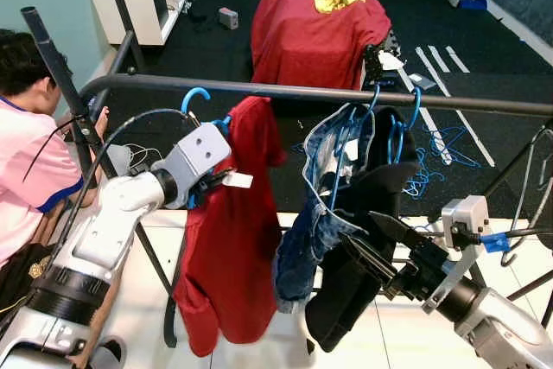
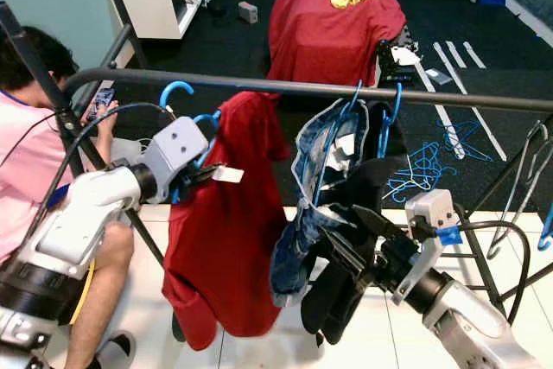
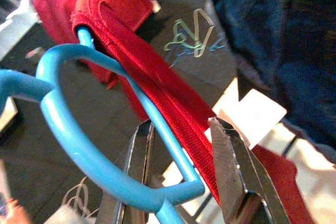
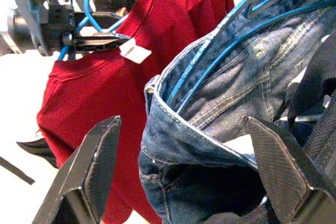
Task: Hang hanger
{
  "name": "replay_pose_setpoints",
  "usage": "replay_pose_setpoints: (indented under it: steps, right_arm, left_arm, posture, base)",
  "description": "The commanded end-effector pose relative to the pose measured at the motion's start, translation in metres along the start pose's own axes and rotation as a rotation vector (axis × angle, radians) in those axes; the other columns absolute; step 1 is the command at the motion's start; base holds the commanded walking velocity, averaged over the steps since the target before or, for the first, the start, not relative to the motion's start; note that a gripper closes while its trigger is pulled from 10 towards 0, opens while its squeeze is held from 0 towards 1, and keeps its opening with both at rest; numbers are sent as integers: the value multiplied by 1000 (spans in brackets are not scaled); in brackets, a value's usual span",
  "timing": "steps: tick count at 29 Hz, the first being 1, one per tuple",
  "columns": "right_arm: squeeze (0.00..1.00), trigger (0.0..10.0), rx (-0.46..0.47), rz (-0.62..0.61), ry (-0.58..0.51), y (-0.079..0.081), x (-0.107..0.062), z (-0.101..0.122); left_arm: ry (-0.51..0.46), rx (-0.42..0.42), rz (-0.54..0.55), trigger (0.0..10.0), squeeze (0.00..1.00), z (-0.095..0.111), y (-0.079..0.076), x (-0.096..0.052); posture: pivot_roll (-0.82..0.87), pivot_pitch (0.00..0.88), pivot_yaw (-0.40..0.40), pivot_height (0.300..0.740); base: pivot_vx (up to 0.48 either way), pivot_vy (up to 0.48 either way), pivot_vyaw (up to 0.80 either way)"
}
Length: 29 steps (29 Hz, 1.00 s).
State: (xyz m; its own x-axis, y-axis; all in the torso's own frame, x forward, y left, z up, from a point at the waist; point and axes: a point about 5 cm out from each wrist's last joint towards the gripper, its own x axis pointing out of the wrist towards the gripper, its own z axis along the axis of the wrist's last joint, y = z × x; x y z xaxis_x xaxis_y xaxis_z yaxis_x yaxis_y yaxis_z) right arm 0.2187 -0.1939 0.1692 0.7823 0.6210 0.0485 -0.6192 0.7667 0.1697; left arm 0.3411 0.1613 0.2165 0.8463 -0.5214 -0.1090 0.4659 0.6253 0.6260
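Blue hanger [image 1: 197, 101] bearing red shirt [image 1: 232, 239], hook raised beside rail [image 1: 346, 93] near its left end, seemingly not yet over it.

Head views: left gripper [image 1: 207, 184] clamped on hanger neck by white tag [image 1: 238, 180]; jeans [image 1: 315, 213] and dark garment [image 1: 359, 257] already hung mid-rail; right gripper [image 1: 380, 244] just beside them, fingers spread, empty. Seated person [image 1: 26, 162] beyond rail's left end.

Left wrist view: fingers [image 3: 233, 166] closed narrowly around hanger wire and collar.

Right wrist view: fingers [image 4: 89, 166] wide, jeans between.

Remaining, by judgement: hooking over rail, release.
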Motion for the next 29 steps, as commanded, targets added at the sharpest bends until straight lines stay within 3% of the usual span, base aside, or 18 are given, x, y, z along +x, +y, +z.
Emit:
replay_pose_setpoints:
  steps: [1,8,15,20,23,29]
  right_arm:
    - [0,10000,6,4,12,1,0,-3]
    - [0,10000,2,3,14,1,0,-3]
    - [0,10000,1,4,16,1,-1,-3]
    - [0,10000,-1,5,17,1,0,-3]
    - [0,10000,-10,-3,25,0,0,-3]
    - [0,10000,-12,-6,27,-1,0,-3]
  left_arm:
    - [-21,30,117,10000,0,8,22,-4]
    - [-156,69,106,10000,0,27,15,1]
    - [-185,85,83,10000,0,31,12,2]
    - [-136,94,87,10000,0,27,7,8]
    - [-13,57,93,10000,0,16,-5,21]
    - [33,36,108,10000,0,12,-9,27]
  posture:
    - [-80,164,6,740]
    - [-87,158,5,740]
    - [-88,155,8,740]
    - [-89,151,6,740]
    - [-91,150,7,740]
    - [-95,152,7,740]
  base:
    - [0,0,0]
    - [0,0,0]
    - [0,0,0]
    - [0,0,0]
    - [0,0,0]
    - [0,0,0]
